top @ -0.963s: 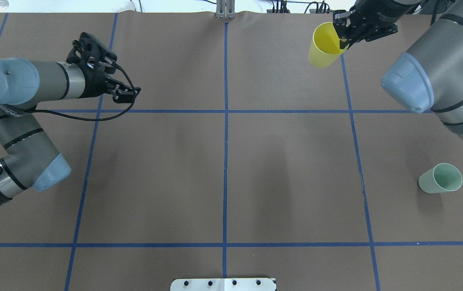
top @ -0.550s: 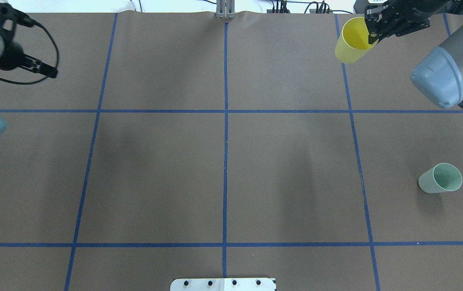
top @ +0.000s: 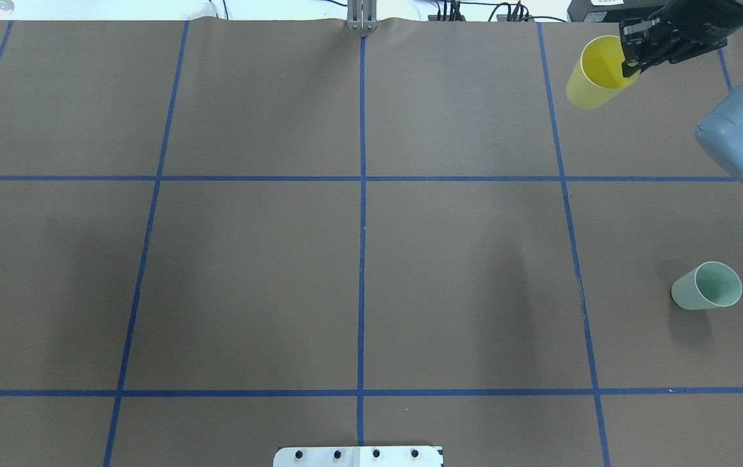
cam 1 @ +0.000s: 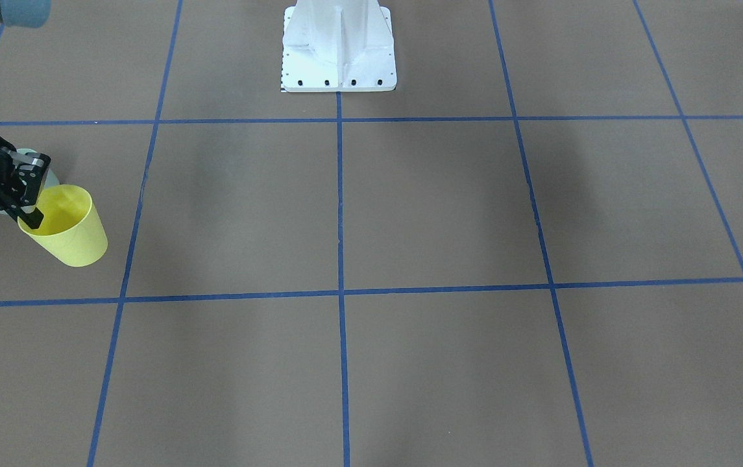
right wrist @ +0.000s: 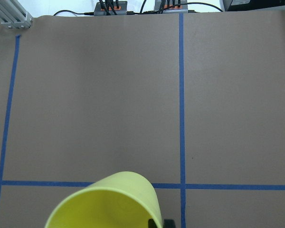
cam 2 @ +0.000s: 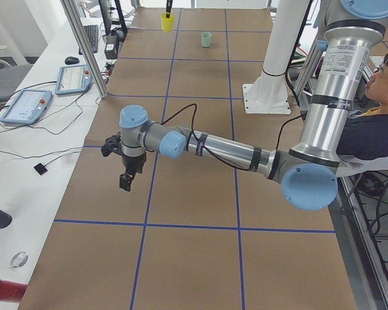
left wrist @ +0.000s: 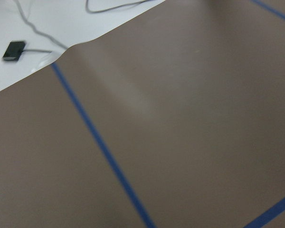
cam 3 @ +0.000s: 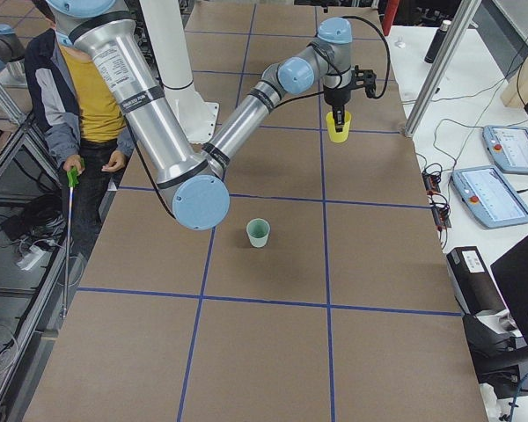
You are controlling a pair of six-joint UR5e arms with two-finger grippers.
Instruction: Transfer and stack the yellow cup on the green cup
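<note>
The right gripper point(top: 629, 63) was clamped on the rim of the small bright yellow tapered plastic cup point(top: 595, 83), one finger inside the mouth and one outside the wall. The cup hung mouth-up below the fingers, and in the right side view it looked lifted clear of the brown paper-covered table point(top: 248, 259) with its blue tape grid.

The small pale mint-green tapered plastic cup point(top: 706, 286) stood upright on the table with its mouth open. It was well apart from that gripper, back toward the robot's base and a little to the gripper's right. Nothing lay between the two cups.

Far off on the other side, the left gripper point(cam 2: 126, 181) hung over bare table, and I could not tell whether it was open or closed.

The hold was a pinch on one side of a thin wall, so a quick swing toward the base could probably rock the yellow cup or let it slide in the fingers. If it arrived tilted or off-centre, its base might strike the green rim and tip or push that light cup. A release from too high could leave it cocked rather than nested.
</note>
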